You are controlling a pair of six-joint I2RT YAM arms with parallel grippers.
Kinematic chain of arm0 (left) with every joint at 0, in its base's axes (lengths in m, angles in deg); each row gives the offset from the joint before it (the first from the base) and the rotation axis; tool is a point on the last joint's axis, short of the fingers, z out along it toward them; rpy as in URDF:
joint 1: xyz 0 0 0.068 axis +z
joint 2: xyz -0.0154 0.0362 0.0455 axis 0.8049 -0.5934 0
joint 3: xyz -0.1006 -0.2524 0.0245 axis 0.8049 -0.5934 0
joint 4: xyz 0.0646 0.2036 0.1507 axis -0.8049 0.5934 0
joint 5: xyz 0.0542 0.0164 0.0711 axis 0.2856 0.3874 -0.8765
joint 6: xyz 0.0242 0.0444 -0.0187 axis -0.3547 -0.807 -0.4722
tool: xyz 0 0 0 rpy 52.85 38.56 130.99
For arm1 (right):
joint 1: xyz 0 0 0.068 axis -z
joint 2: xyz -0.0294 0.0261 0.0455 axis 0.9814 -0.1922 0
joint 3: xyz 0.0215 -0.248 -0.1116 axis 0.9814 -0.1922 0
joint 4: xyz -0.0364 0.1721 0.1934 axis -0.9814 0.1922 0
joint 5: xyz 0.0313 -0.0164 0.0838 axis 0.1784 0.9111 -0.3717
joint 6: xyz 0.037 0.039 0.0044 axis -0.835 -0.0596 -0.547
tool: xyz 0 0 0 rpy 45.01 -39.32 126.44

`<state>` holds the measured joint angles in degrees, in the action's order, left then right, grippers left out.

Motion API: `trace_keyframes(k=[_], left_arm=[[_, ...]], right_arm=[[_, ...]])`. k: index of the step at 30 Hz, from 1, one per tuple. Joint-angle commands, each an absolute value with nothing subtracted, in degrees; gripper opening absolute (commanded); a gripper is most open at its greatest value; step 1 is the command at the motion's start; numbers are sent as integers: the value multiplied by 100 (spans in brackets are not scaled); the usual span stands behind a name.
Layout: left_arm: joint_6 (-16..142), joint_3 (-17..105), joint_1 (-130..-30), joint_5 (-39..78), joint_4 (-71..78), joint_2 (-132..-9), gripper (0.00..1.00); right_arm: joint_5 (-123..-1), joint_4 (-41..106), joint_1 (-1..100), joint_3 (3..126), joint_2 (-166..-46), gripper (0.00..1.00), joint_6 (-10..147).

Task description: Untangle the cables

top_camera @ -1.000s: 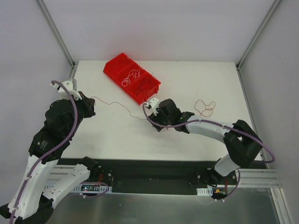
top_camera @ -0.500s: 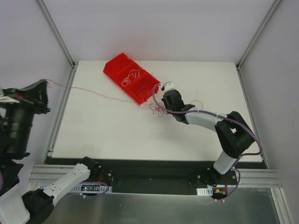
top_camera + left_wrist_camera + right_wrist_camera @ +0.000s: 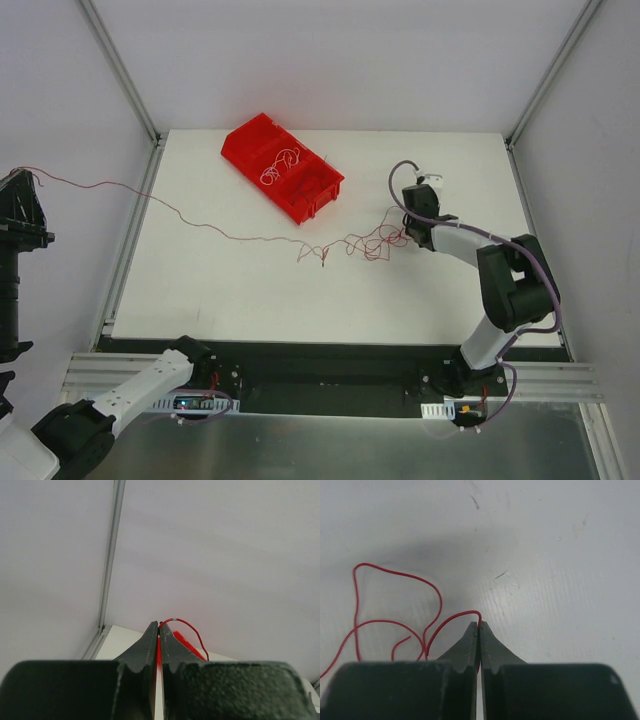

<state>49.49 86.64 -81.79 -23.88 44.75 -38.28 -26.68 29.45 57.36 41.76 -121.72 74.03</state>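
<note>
Red wire (image 3: pixel 232 237), very thin, runs in a long line across the white bench (image 3: pixel 220 300). My left fingers (image 3: pixel 154 636) are pressed shut, and they pinch the red wire at their tips. A small loop of it pokes out above them. These fingers are up in the air, past the left edge of the bench, near the wall. My right fingers (image 3: pixel 474 632) are shut tight too. They pinch red wire low over the bench on the right side. A red loop curls out from their tips, and more curls lie on the bench just to their left. Between the two arms the wire comes down onto the bench. Near the middle it bunches into a small curly knot (image 3: pixel 322 254). I cannot tell if it is one wire or more. A red bin (image 3: pixel 300 205) sits at the back of the bench, just behind the middle of the wire. Inside it lies a little heap of whitish wires (image 3: pixel 280 165).
</note>
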Motion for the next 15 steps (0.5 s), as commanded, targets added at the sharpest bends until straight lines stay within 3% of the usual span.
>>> trace_keyframes(k=[1, 5, 7, 15], left_arm=[[4771, 8704, -8234, -2542, 4415, -4063, 0], [4640, 8713, -8234, -2856, 4433, -4072, 0], [4587, 8730, -8252, -3120, 4407, -4037, 0], [4508, 8511, -8270, -3640, 4161, -3844, 0]], right_arm=[[-2622, 3476, 6124, 4258, -11897, 1, 6580], [-2737, 3791, 6967, 4188, -11590, 0, 5967], [-3525, 3531, 7591, 4039, -11476, 0, 5876], [-3280, 4241, 8349, 4714, -11353, 1, 6349]])
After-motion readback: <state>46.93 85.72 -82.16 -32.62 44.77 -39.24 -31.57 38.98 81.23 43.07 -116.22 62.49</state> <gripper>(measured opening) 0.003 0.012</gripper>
